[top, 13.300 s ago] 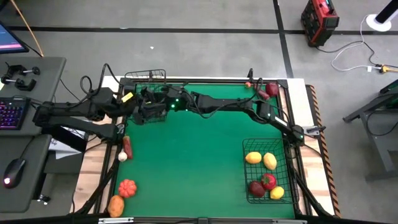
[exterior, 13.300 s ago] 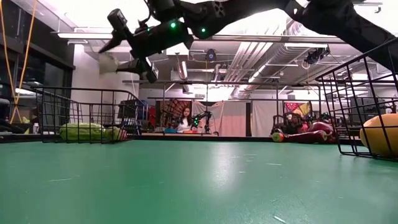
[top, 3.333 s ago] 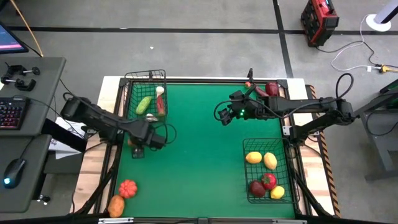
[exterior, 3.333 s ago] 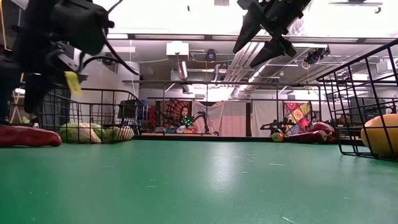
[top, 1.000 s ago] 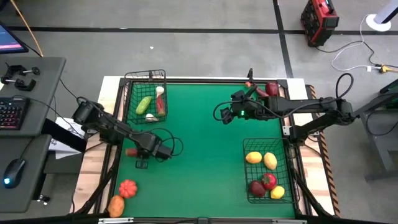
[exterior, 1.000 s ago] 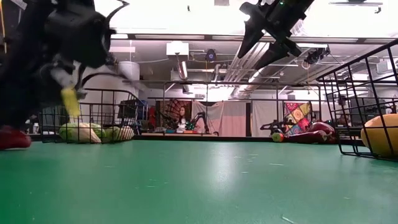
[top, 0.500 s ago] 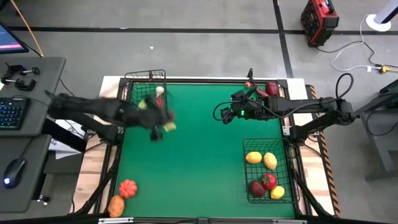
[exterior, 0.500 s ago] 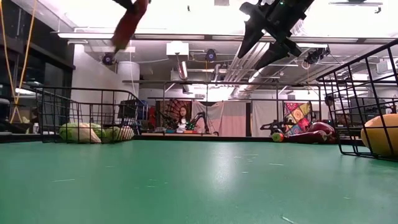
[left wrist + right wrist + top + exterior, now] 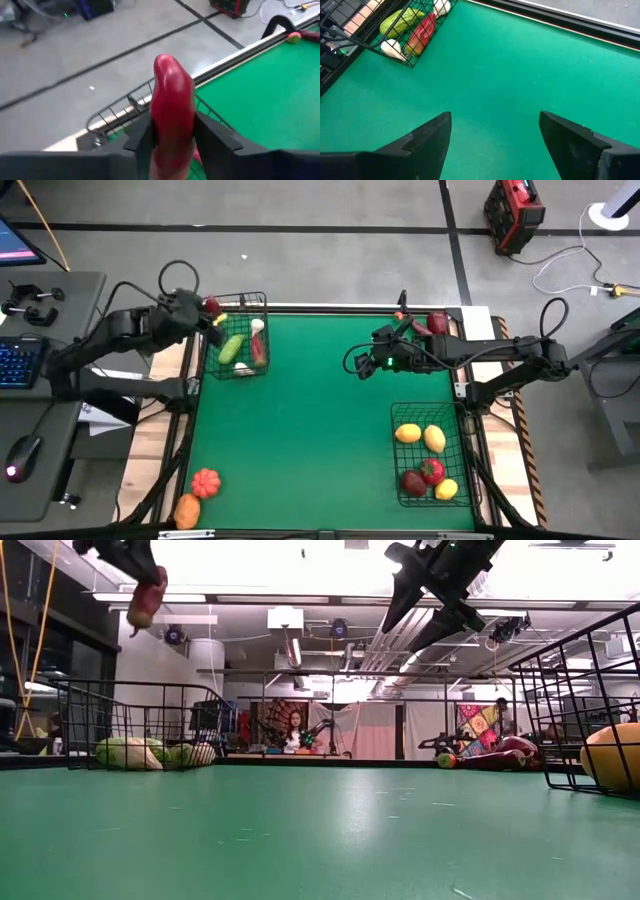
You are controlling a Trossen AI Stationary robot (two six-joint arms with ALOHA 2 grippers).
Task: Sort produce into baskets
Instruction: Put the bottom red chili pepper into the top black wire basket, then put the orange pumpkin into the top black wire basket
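Two pincers: the left pincer [image 9: 172, 137] grips a red vegetable [image 9: 172, 105] over the small basket [image 9: 237, 302] (far-left counter corner); the right pincer [image 9: 495, 135] gapes wide mid-counter.

I've got overhead looking straight down on the tabletop [image 9: 320, 430], low camera level across it, wrist cameras close; all share the smaller basket [image 9: 237, 330].

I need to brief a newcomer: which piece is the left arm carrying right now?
Find the smaller basket at the green table's far left corner. Above its outer edge, the left gripper pinches a long red vegetable. It alone hangs in the air; the other produce lies in baskets or on the table.
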